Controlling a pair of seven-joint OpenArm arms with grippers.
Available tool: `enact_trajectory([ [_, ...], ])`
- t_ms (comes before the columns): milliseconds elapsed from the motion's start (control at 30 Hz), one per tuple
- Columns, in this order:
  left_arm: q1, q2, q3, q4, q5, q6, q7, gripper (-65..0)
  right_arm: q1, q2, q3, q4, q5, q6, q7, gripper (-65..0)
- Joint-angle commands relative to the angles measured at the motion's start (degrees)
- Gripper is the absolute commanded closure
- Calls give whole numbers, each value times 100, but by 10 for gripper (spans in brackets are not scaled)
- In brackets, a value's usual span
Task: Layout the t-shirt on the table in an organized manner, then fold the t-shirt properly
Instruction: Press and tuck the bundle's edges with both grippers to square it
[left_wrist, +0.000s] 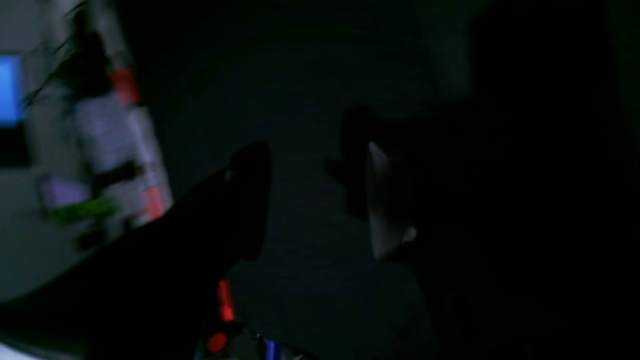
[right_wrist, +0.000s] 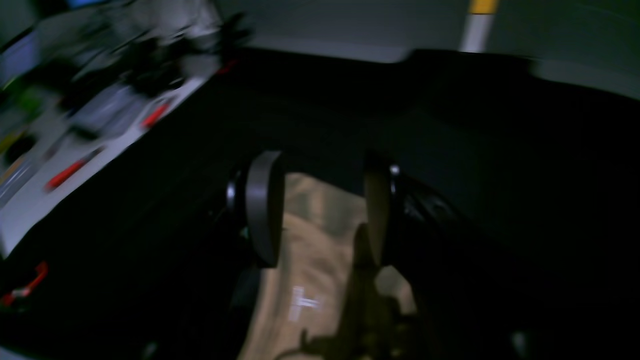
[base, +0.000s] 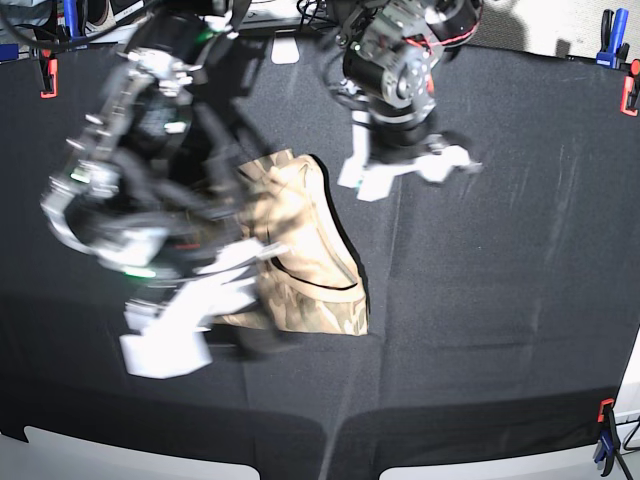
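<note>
The right gripper (right_wrist: 320, 210) hangs with its jaws part open and empty; the camouflage t-shirt (base: 305, 255) lies below and between its fingers (right_wrist: 262, 210), folded into a narrow bundle on the black table (base: 500, 300). The left gripper (left_wrist: 315, 200) is also part open, holding nothing, above bare cloth well beside the shirt. Both arms are blurred.

The right arm's blurred bulk hides the t-shirt (base: 310, 265) along its side nearest the right gripper (base: 190, 320), itself smeared by motion. In the right wrist view the shirt below the fingers (right_wrist: 262, 210) runs off the bottom edge. The left wrist view is very dark; the table (left_wrist: 310, 75) beyond the left gripper (left_wrist: 315, 200) shows no detail, and objects to its left are blurred beyond recognition.
</note>
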Motion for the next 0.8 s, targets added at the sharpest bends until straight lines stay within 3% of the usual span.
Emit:
enact_trajectory([
  [0,-59,46,4,101,398,197,-55,-280,114,39,140,87,160,17,289,-256],
  [100,-179,46,4,177,791,612,-50,-280,114,232,527,57,87,17,505,-256],
  [233,-470,63,11,531,708,728,-57,-280,114,656,734,9,-286,-13,671,-256],
  [367,-649,66,90,1099,-22,723,-540,-280,116,1029,719,-216,-334,-39,1040,-256],
  [533,-649,63,562,1602,-1250,651,-1591,-280,247,1161,713,-1036,-348,31,1694,-256],
  [667,-649,63,1137,1611,-2424,149,-3038,-280,474,1211,553,-1967,-662,139,2441,-256],
  [767,-643,81,1364,1545,-3300,-151,-3567,-280,721,1305,264,-2627,-1051,139,2621,-256],
])
